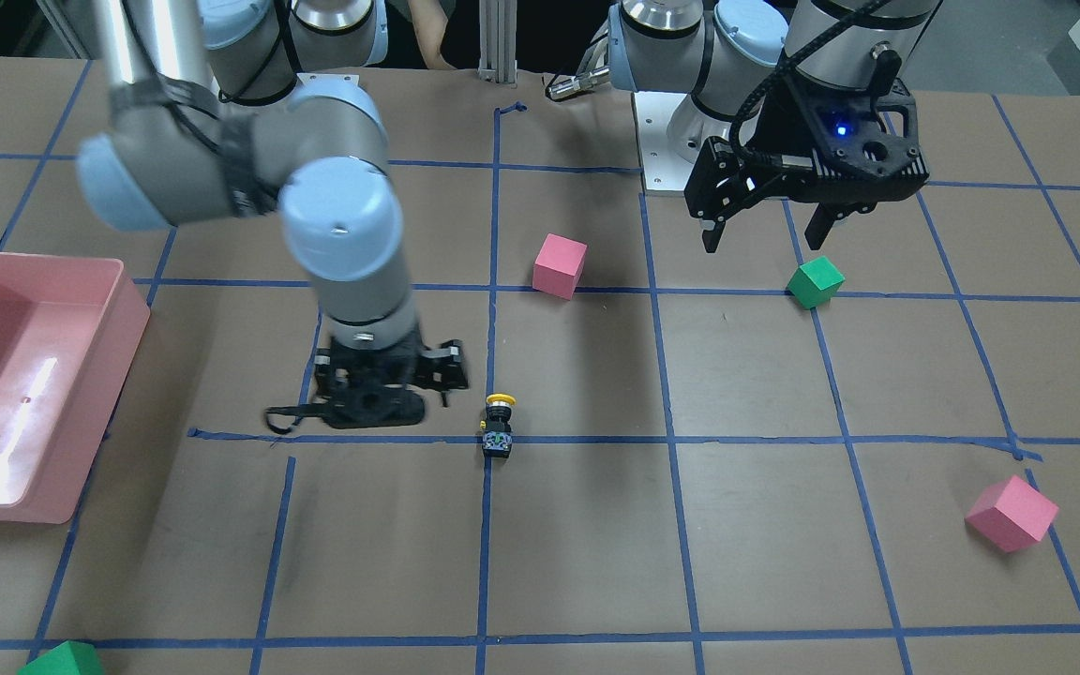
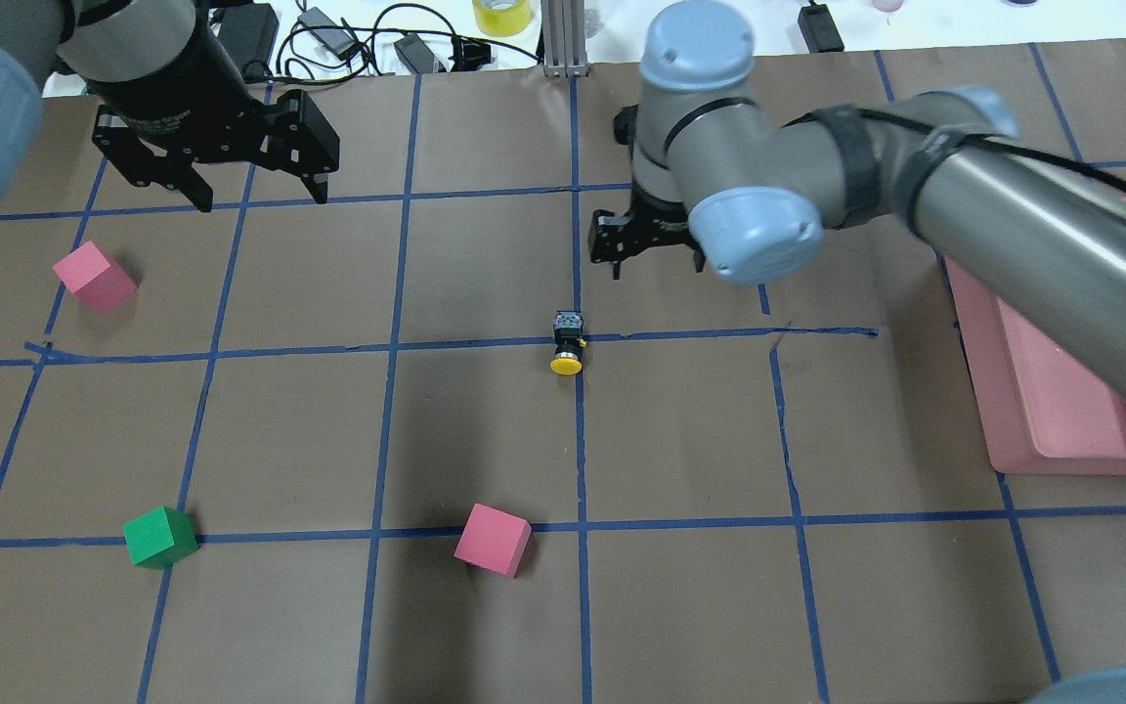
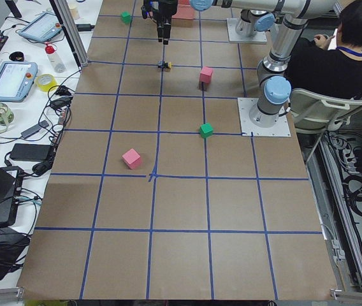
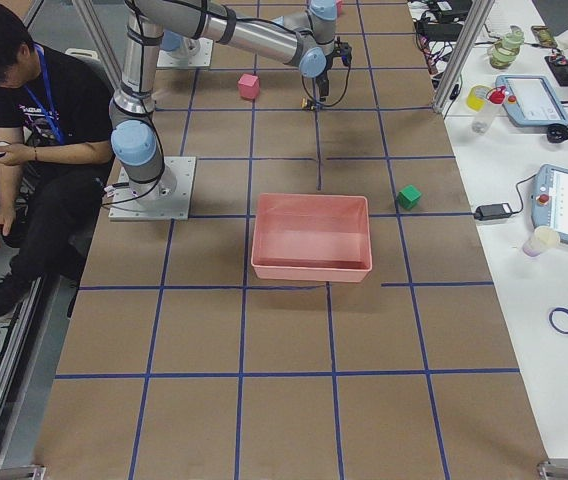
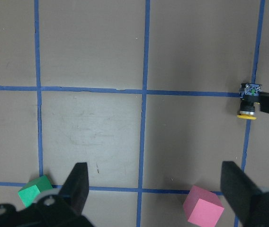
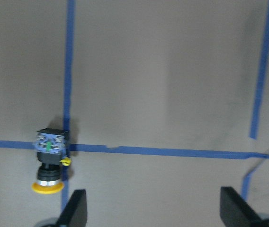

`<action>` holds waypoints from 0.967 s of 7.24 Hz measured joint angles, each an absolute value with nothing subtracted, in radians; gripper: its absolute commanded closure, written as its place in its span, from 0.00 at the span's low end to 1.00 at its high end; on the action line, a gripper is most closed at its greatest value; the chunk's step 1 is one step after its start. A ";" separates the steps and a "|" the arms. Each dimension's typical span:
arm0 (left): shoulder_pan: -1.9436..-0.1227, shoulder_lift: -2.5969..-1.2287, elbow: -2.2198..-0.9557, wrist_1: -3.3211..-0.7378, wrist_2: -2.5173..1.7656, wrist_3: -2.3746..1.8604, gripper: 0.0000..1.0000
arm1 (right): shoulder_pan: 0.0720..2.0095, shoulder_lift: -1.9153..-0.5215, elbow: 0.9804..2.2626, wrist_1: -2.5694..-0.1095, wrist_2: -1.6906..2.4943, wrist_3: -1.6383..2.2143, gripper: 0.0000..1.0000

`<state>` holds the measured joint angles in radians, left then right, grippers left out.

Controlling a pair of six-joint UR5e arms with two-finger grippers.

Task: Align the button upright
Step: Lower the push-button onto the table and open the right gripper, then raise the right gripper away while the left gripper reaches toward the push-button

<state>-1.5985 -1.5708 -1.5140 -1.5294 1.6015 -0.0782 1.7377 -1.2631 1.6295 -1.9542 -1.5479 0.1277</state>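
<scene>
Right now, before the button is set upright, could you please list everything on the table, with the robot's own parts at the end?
button: one, yellow cap and black base, lying on its side on a blue tape crossing near the table's middle.
pink cubes: two, pink, this one on the robot's left, the other nearer the robot, near the centre line.
green cubes: two, green, this one on the robot's left, the other beside the bin, toward the edge farthest from the robot.
pink bin: one, pink, on the robot's right, looks empty.
table: one, brown with a blue tape grid.
left gripper: open, holding nothing, over the left side.
right gripper: open, beside the button, not touching it.
</scene>
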 measured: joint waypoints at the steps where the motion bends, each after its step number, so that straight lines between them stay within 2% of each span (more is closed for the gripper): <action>1: -1.598 -1.571 -1.514 -1.529 1.602 -0.078 0.00 | 1.644 -1.323 1.605 -1.838 -1.547 0.056 0.00; 4: -1.598 -1.571 -1.514 -1.529 1.601 -0.078 0.00 | 1.526 -1.467 1.414 -1.426 -1.579 -0.034 0.00; 7: -1.600 -1.574 -1.528 -1.532 1.603 -0.075 0.00 | 1.546 -1.537 1.394 -1.342 -1.589 -0.015 0.00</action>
<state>-1.5998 -1.5743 -1.5280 -1.5321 1.6035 -0.0746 1.5456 -1.5370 1.3939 -1.3423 -1.5893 -0.0149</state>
